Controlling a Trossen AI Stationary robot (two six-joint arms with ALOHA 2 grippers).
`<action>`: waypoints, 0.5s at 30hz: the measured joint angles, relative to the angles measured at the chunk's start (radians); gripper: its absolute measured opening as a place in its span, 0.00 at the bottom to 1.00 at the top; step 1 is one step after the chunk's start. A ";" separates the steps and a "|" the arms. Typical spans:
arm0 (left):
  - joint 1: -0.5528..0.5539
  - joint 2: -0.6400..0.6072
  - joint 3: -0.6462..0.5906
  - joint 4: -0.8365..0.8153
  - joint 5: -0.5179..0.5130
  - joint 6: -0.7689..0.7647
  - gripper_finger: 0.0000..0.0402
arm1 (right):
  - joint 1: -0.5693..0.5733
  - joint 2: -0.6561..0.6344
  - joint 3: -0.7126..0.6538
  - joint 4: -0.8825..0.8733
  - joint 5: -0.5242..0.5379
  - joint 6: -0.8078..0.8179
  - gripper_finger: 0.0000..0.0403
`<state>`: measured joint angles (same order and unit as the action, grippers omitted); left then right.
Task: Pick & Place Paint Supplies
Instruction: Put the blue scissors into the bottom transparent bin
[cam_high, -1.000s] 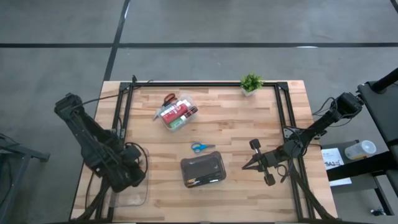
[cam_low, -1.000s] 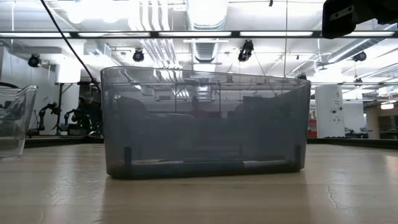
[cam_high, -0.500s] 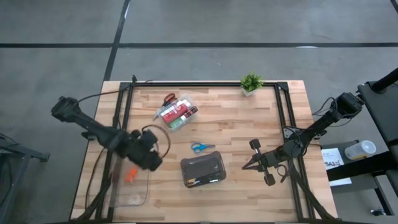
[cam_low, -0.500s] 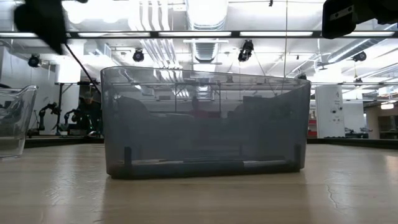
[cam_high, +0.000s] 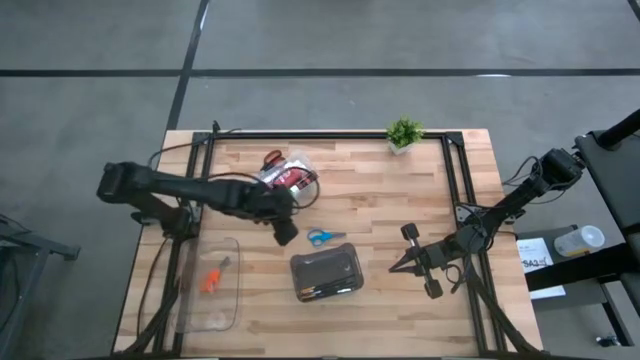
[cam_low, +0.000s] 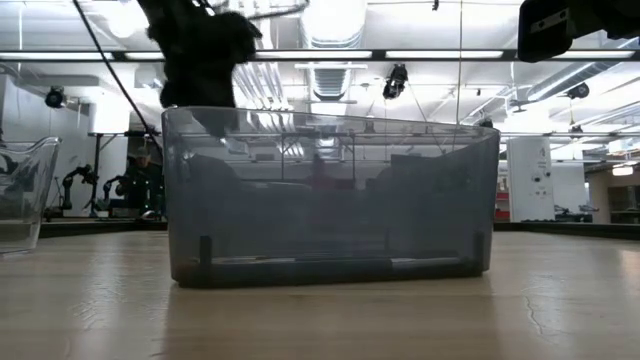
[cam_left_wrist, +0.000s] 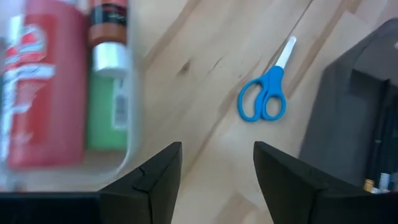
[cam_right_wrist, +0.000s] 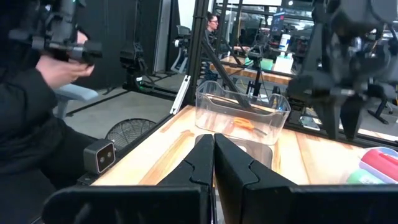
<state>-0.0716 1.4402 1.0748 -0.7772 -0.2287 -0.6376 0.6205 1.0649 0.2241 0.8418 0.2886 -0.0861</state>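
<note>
On the bench (cam_high: 400, 200), orange scissors (cam_high: 211, 279) are stowed in the clear box (cam_high: 232, 310). Blue scissors (cam_high: 322, 237) lie loose beside the released left gripper (cam_high: 284, 232). Paint tubes (cam_left_wrist: 68, 81) are boxed. The right gripper (cam_high: 400, 264) is parked, clenched.

Left gripper (cam_high: 284, 232) mid-table, jaws apart, right gripper (cam_high: 398, 266) closed

Paint tubes (cam_left_wrist: 62, 81) blurred, cut off at wrist-view edge; brushes (cam_high: 325, 292) in dark case (cam_high: 327, 274) indistinct.
</note>
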 joint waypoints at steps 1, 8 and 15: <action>0.008 0.026 0.000 0.023 0.002 0.024 0.52 | 0.000 0.000 0.000 0.000 0.000 0.000 0.02; 0.010 0.196 0.000 0.186 0.005 0.110 0.52 | 0.000 0.000 0.000 0.000 0.000 0.000 0.02; 0.013 0.308 0.000 0.310 0.004 0.118 0.52 | 0.001 0.000 0.000 0.000 0.000 0.000 0.02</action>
<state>-0.0589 1.7484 1.0748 -0.4674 -0.2247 -0.5191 0.6219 1.0648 0.2241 0.8417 0.2886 -0.0861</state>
